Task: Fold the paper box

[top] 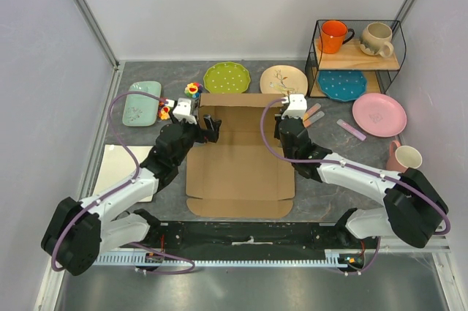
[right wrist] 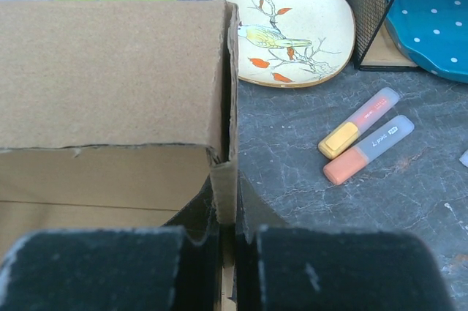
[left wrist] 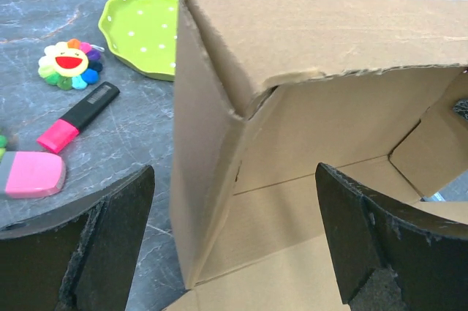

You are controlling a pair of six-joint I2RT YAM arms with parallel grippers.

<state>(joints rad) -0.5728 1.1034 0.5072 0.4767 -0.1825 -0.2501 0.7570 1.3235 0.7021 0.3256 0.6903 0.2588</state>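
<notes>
1. Cardboard dominates my top view: the box (top: 241,172) lies mid-counter (top: 325,135) between the two arms. Its near panel lies flat and its far end is folded up into walls. The left pincer (top: 208,126) is at the box's far left corner and the right pincer (top: 284,129) at its far right corner. A green plate (top: 227,77) and a bird plate (top: 284,79) sit just beyond the box.

2. From the left wrist I see the box (left wrist: 307,106) close up, its left wall upright and the back wall's top strip bent over towards me. The left pincer (left wrist: 234,179) is spread wide and straddles that left wall. One finger (left wrist: 117,238) is outside it and the other is inside the box, and neither touches cardboard as far as I can tell. A flower toy (left wrist: 69,62), a pink marker (left wrist: 77,117) and the green plate (left wrist: 142,29) lie on the counter (left wrist: 131,143) to the left.

3. From the right wrist, the box (right wrist: 110,69) fills the left half of the view. The right pincer (right wrist: 227,234) is pressed together on the box's right wall, and the cardboard edge stands in the narrow slit between the fingers (right wrist: 95,267). To the right lie the bird plate (right wrist: 292,29), a yellow highlighter (right wrist: 358,122) and an orange highlighter (right wrist: 369,150). A wire rack (right wrist: 365,11) stands beyond them.
</notes>
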